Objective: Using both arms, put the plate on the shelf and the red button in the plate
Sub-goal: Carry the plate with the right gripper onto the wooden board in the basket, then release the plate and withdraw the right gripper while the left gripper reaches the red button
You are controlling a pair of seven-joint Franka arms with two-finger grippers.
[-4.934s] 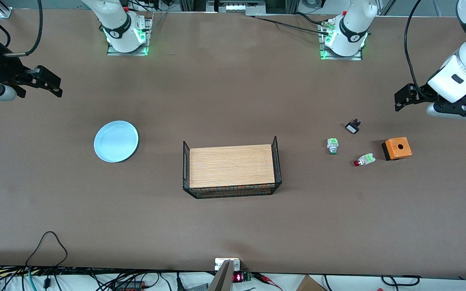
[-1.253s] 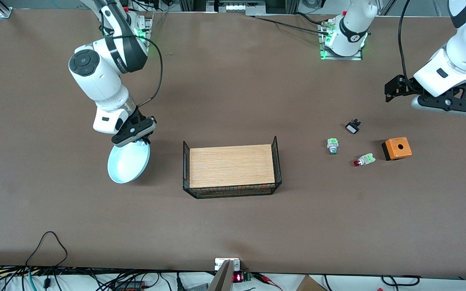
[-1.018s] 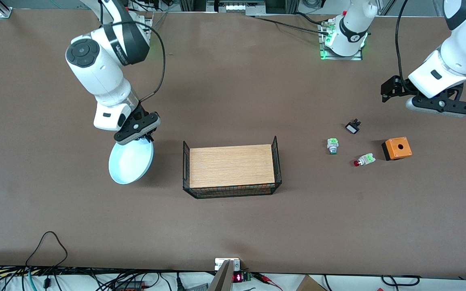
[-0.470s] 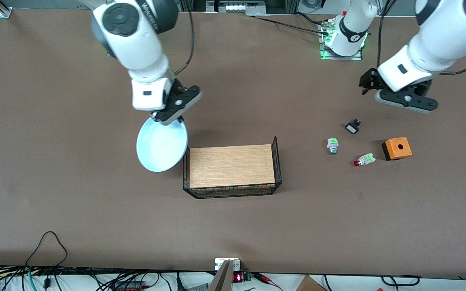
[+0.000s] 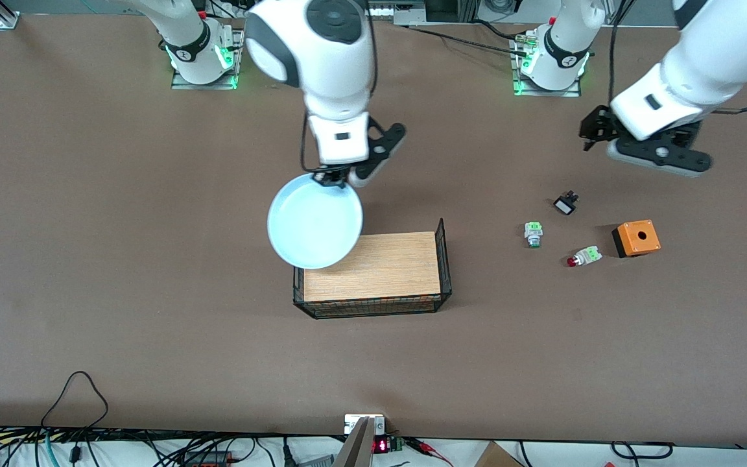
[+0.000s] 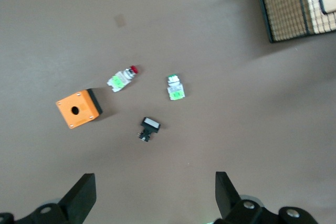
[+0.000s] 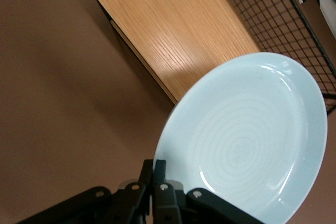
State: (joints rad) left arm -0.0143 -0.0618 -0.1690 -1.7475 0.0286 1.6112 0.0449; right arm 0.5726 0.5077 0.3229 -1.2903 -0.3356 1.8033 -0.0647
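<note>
My right gripper (image 5: 333,180) is shut on the rim of the pale light-blue plate (image 5: 314,221) and holds it in the air over the corner of the wire basket (image 5: 443,272) toward the right arm's end. In the right wrist view the plate (image 7: 252,140) hangs tilted over the basket's wooden floor (image 7: 173,30), its rim pinched by the fingers (image 7: 159,174). The red button (image 5: 582,257) lies on the table beside the orange box (image 5: 635,238); it shows in the left wrist view (image 6: 122,78). My left gripper (image 5: 597,133) is open and empty, up over the table by the small switches.
A switch with a green and silver end (image 5: 533,233) and a small black switch (image 5: 565,205) lie near the red button. The left wrist view shows the orange box (image 6: 79,109), both switches (image 6: 175,87) (image 6: 148,128) and a basket corner (image 6: 286,3).
My right gripper has taken the plate off the table and carried it toward the basket, now over its corner. My left arm has swung in over the switches, its gripper still open.
</note>
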